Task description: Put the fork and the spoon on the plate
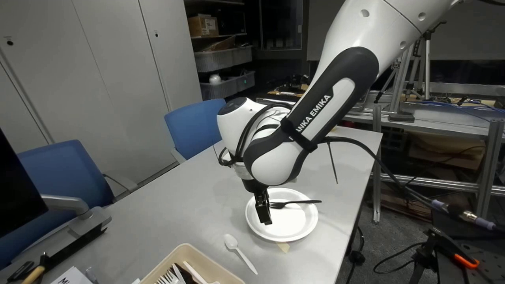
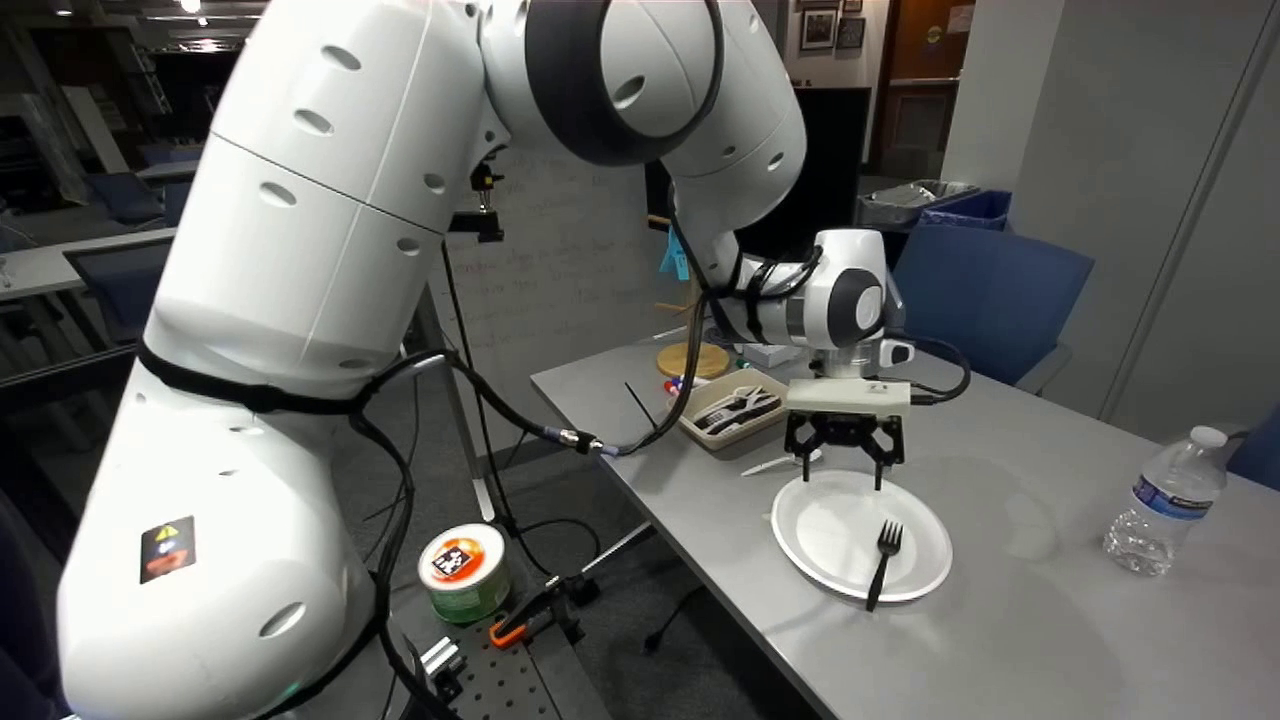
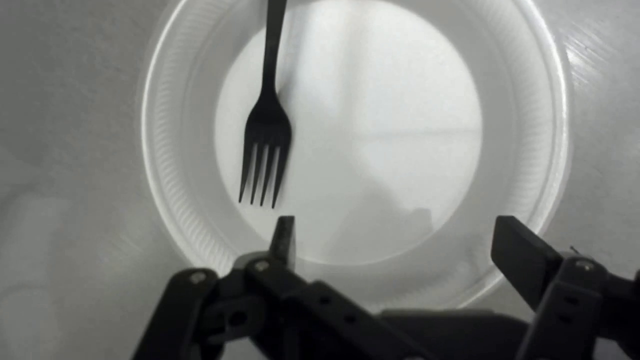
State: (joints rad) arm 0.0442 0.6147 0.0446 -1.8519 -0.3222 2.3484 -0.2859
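Spread well apart, with nothing pinched between them, the two fingers (image 3: 522,260) of the gripper (image 3: 395,220) hang over the plate (image 3: 350,200); how high they ride above it I cannot tell from the wrist view. Just past the fingertips there, the black fork (image 3: 268,107) lies on the plate untouched, tines toward the gripper and handle reaching out over the rim, so that half of the job looks done. What is left is the white spoon (image 1: 240,253), outside the wrist view, flat on the grey table (image 1: 189,205), near the plate but apart from it, off the side away from the fork; to reach it the gripper would have to travel sideways out past the rim. The next move turns on the spoon's long axis: the handle points toward the table's robot-side edge, the bowl inward, and, as far as the exterior views let me judge, the whole thing slants, lying nearer to the line that joins the fingertips than square across it. I would expect a turn of the wrist before coming down, so that the fingers straddle the narrow handle rather than land along it. Beyond the spoon sits the beige tray (image 1: 209,264) of more cutlery (image 1: 192,270), some of it white too, near enough that overshooting could knock its wall
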